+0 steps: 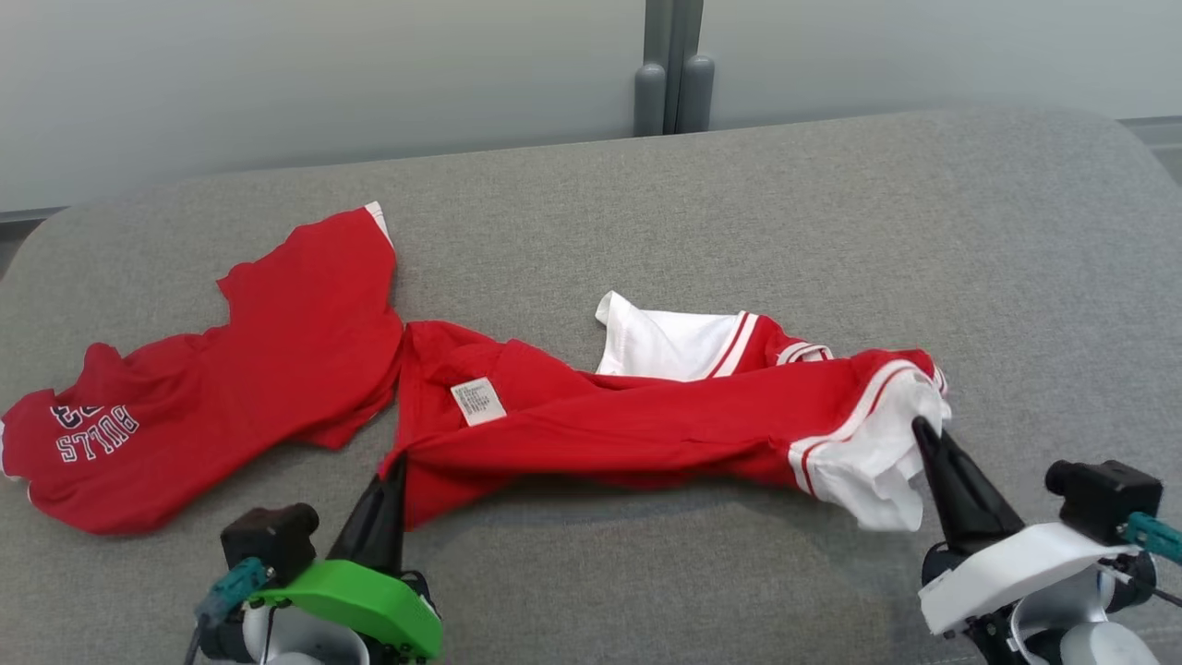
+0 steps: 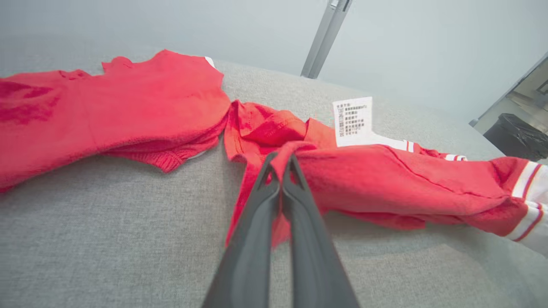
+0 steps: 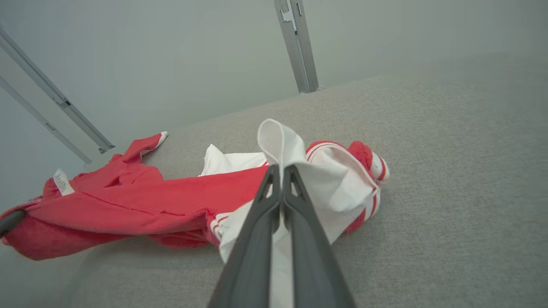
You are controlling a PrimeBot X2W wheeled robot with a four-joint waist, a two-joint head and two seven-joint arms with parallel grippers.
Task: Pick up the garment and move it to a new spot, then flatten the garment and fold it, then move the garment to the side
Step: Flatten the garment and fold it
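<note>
The garment [image 1: 628, 425] is red with white striped ends and a white care label. It hangs stretched in a twisted band between my two grippers, low over the grey padded table [image 1: 739, 212], with a shadow under its middle. My left gripper [image 1: 399, 459] is shut on its red left end, and the left wrist view shows the fingers [image 2: 280, 156] pinching a red fold of the garment [image 2: 385, 179]. My right gripper [image 1: 919, 425] is shut on the white right end. In the right wrist view, white cloth of the garment [image 3: 141, 201] bunches around the closed tips [image 3: 281, 167].
A second red garment [image 1: 231, 369] with BULLS lettering lies flat at the table's left, touching the held one; it also lies at the left in the left wrist view [image 2: 107, 111]. A frosted wall with a grey post [image 1: 672, 74] stands behind. A black bin [image 2: 518, 132] sits beyond the table.
</note>
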